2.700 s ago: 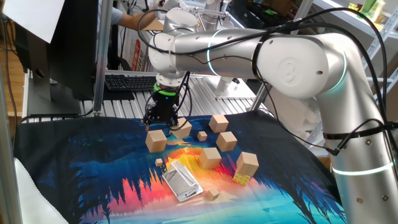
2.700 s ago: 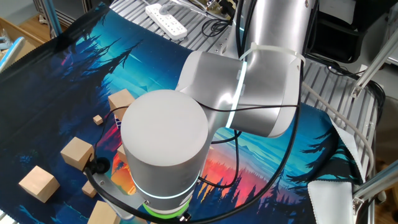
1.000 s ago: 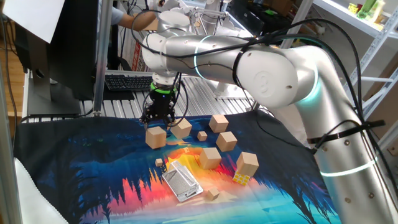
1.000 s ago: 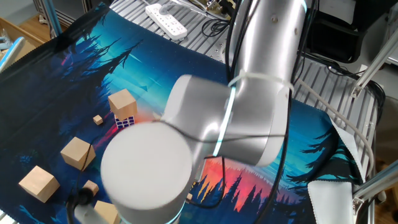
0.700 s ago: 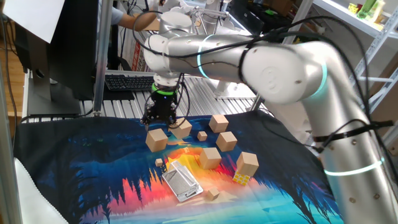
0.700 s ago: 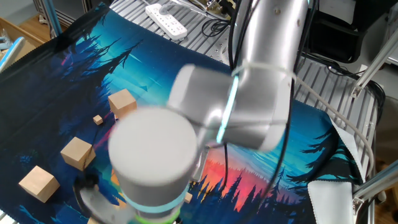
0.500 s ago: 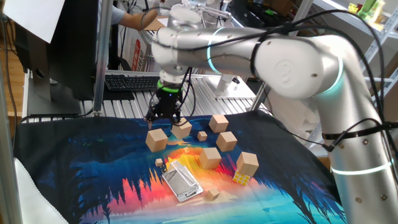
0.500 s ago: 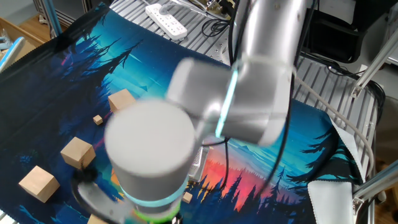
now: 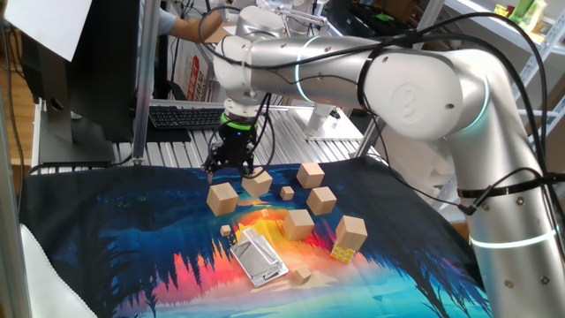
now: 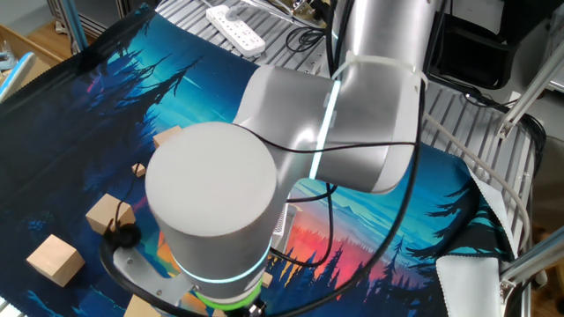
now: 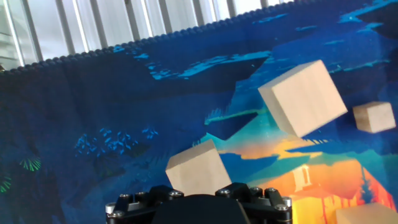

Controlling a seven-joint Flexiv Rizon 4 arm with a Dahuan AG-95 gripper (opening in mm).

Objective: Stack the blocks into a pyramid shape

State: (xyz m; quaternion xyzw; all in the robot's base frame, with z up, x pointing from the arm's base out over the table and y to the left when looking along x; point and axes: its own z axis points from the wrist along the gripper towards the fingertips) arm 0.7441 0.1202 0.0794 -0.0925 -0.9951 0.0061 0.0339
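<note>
The end effector [image 9: 229, 167] hangs over the far edge of the worktop [image 9: 106, 238], pointing down; its jaws are apart, and nothing seems held. The blocks lie scattered singly: one block [image 9: 222, 197] just below it, another block [image 9: 258, 184] close beside, the others [image 9: 298, 223] toward the middle. Nothing is stacked yet. I would centre squarely over the near block, align to its flat faces, then descend straight
</note>
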